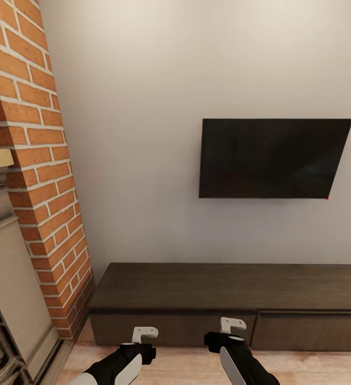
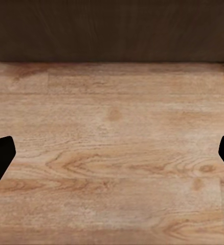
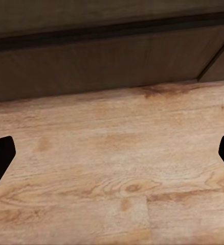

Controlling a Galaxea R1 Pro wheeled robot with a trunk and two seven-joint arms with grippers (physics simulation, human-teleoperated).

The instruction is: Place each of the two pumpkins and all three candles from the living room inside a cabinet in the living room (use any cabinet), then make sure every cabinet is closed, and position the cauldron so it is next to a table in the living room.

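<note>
Wood floor [image 2: 112, 163], dark cabinet [image 1: 196, 289], brick column [image 1: 41, 160], wall TV [image 1: 271, 158].

The long dark cabinet [image 1: 228, 299] stands closed against the wall – a black television [image 1: 274, 159] mounted above it.

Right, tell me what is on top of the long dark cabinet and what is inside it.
The cabinet has a bare flat top in the head view, with a dark TV on the wall above it. Its front panels look shut, so its inside is hidden.
</note>
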